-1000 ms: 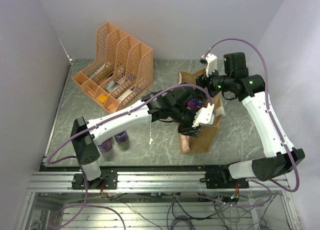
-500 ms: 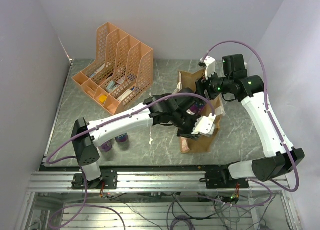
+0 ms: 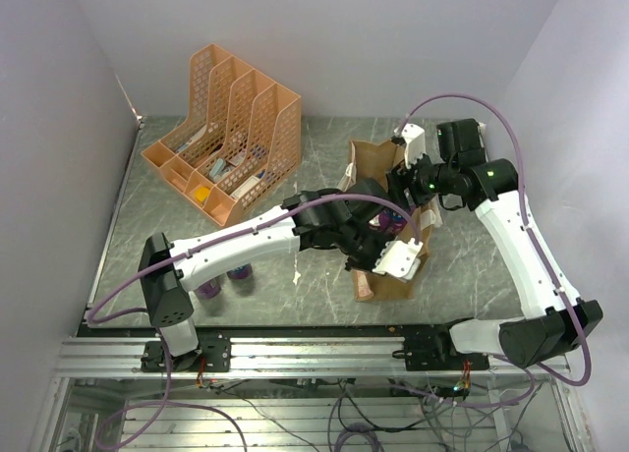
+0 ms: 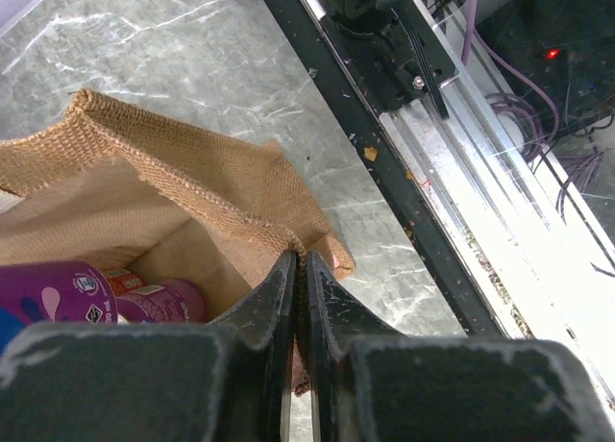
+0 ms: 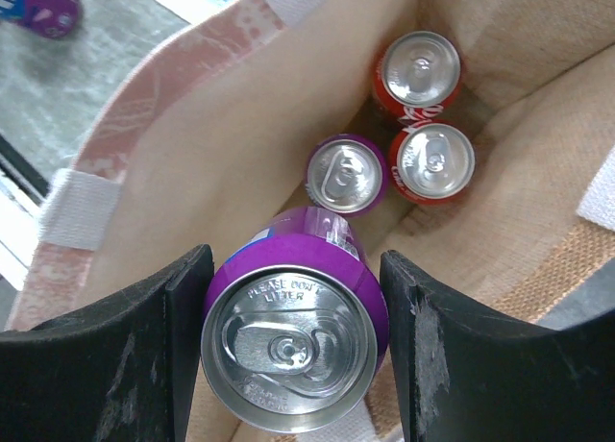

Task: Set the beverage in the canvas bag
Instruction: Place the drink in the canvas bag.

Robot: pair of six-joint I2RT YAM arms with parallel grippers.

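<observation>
The canvas bag [image 3: 395, 279] stands open at mid-table, tan with a white strap [image 5: 72, 211]. My left gripper [image 4: 300, 269] is shut on the near rim of the bag [image 4: 192, 163], with the burlap edge pinched between its fingers. The beverage, a purple can [image 5: 293, 341], hangs upright over the bag's mouth with my right gripper [image 5: 296, 269] shut on its sides. In the top view the right gripper [image 3: 405, 191] sits above the bag's far end and the left gripper [image 3: 381, 263] at its near end. On the bag's floor stand one purple can [image 5: 346, 175] and two red cans [image 5: 419, 69].
An orange mesh file organiser [image 3: 226, 133] holding papers stands at the back left. Two purple cans [image 3: 239, 271] stand on the table near the left arm's base. The table's metal front rail [image 4: 384, 163] runs close to the bag.
My left gripper has closed onto the bag's near rim and shifted slightly toward the front. The right wrist has drifted a little with the purple can still in it.
</observation>
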